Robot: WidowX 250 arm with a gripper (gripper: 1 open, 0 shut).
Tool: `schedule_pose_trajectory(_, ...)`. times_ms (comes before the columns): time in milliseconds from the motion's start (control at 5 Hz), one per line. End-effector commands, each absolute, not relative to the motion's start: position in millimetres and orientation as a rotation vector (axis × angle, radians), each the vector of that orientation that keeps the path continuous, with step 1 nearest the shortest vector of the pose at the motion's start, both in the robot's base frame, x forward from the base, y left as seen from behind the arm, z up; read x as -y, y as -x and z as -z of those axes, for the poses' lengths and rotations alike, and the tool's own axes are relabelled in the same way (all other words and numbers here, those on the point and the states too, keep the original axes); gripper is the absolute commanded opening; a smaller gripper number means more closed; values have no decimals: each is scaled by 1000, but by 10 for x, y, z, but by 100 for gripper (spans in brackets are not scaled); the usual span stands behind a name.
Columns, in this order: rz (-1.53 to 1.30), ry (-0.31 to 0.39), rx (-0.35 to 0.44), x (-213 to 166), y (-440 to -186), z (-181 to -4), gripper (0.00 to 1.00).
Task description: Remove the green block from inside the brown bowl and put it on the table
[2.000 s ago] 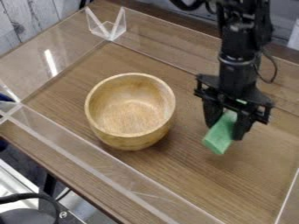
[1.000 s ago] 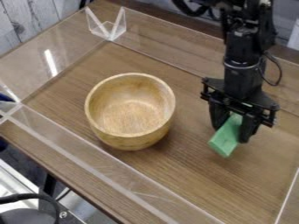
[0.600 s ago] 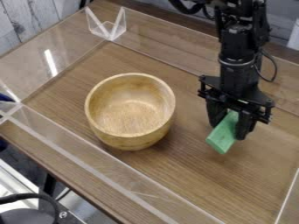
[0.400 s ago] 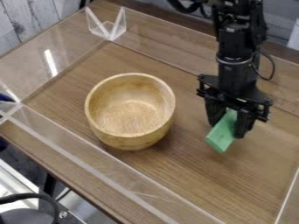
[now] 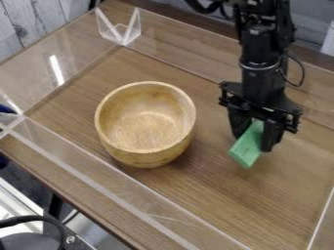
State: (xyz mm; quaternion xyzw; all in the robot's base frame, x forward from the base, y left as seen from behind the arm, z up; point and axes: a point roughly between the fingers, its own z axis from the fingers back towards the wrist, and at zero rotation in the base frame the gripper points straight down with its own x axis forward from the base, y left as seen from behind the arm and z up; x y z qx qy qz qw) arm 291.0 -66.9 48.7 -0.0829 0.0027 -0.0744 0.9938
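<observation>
Right of the brown bowl (image 5: 146,123), down close to the table (image 5: 156,190): black gripper (image 5: 259,140), pointing straight down from a dark upright arm (image 5: 261,44). Clamped narrow on the green block (image 5: 248,149), fingers pressing its upper part from both sides, lower end sticking out below them. Block tilted, not lying flat, lower corner at or just above the wood; contact with the tabletop impossible to tell from this angle. Well clear of the bowl, a strip of bare wood between the two.

Bowl itself upright, round, pale wood with thick rim, grain plain on the inside, nothing in it. Sitting toward the middle of the tabletop, left of the gripper.

Around the bowl, on all sides: brown wood-grain surface, fenced by clear walls (image 5: 68,181). Behind the bowl, in the far corner: a small clear bracket (image 5: 120,26) at the join of two walls. Left of the bowl, on the near wall: a streak of white glare (image 5: 11,119). Below and left of the bowl, outside the wall: dark floor and some black cable, blurred.
</observation>
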Motion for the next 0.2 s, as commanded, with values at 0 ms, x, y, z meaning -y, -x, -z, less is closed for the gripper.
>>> schedule_pose_trajectory(0,155,176,85,657,-3047,-705,0)
